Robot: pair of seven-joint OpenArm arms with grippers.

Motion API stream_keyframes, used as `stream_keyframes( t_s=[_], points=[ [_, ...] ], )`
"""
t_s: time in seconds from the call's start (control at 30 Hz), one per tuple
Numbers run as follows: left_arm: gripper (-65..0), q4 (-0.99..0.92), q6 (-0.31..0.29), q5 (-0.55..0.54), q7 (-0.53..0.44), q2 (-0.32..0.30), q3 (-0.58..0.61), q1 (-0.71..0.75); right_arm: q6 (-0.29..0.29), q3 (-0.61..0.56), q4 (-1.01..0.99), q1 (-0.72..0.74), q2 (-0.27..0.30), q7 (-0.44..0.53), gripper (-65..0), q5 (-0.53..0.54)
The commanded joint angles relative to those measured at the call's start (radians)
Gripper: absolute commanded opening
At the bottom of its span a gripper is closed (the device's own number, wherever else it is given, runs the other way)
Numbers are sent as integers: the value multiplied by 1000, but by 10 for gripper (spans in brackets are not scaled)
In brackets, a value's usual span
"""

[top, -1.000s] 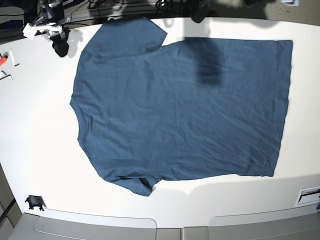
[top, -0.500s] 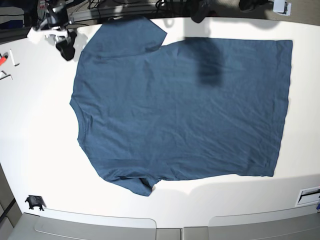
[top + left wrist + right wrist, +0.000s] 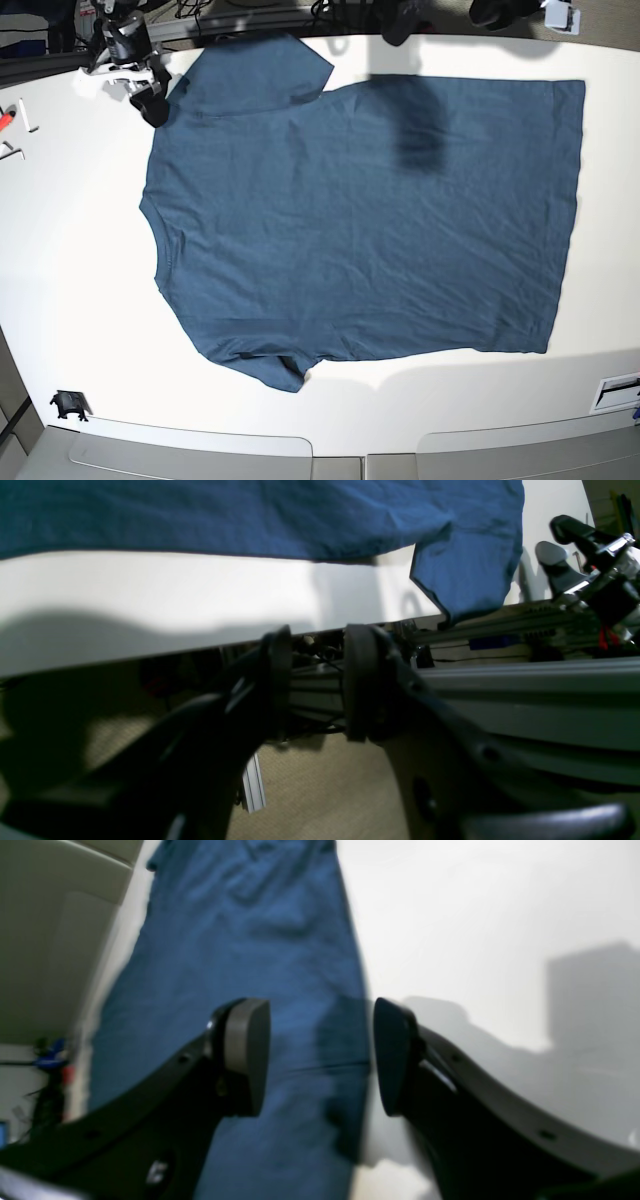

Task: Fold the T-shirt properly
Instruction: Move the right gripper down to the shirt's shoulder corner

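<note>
T-shirt (image 3: 360,215) lies spread flat on the white table (image 3: 70,300), neck to the base view's left, hem to its right, one sleeve at the top edge, the other at the bottom; nothing folded yet. My right gripper (image 3: 320,1055) hangs over the shoulder edge by the top sleeve, jaws apart, nothing between them, one pad over cloth, the other over bare table. So I judge the step is the first pinch at that shoulder. To do it well I come straight down so the cloth edge sits between the pads, catch both layers, then close fully before lifting. My left gripper (image 3: 312,682) sits off the far table edge, jaws parted a little, empty, cloth well above it in its view. It needs to reach the hem corner on the same long side. I'd lift both ends together and level, or the fold line skews and wrinkles bunch up.
</note>
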Motion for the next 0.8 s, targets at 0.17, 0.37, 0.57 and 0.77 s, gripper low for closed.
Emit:
stream_keyframes(
  t_s=[0.17, 0.37, 0.57, 0.77],
  points=[
    [-484, 13, -13, -17, -13, -3, -5, 16, 11, 3, -70, 53, 8, 11, -335, -14],
    [-484, 13, -13, -17, -13, -3, -5, 16, 11, -86, -73, 56, 8, 4, -335, -15],
    [-484, 13, -13, -17, -13, -3, -5, 16, 11, -206, -73, 56, 8, 11, -336, -94],
    [-484, 13, -13, -16, -16, -3, -5, 5, 11, -203, -73, 56, 8, 13, -385, -123]
  ],
)
